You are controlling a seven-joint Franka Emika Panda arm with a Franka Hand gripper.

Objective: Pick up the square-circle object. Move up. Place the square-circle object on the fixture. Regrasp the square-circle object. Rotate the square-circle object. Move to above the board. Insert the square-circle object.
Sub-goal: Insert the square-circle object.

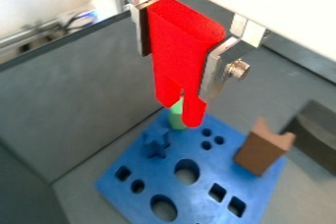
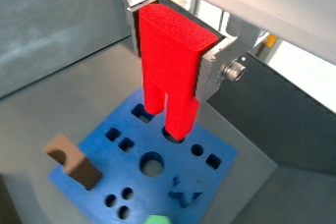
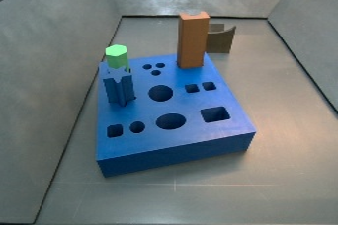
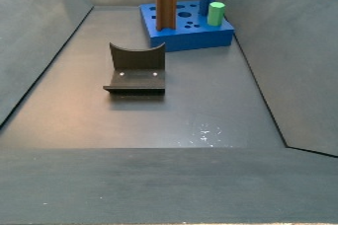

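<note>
High above the blue board, the gripper clamps the red square-circle object upright between its fingers, apparently carrying it toward insertion.

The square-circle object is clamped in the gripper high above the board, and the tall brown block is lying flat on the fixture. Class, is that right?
Not quite. The square-circle object is indeed clamped in the gripper above the board, but the brown block stands upright on the board, as both side views show. The fixture is bare.
</note>
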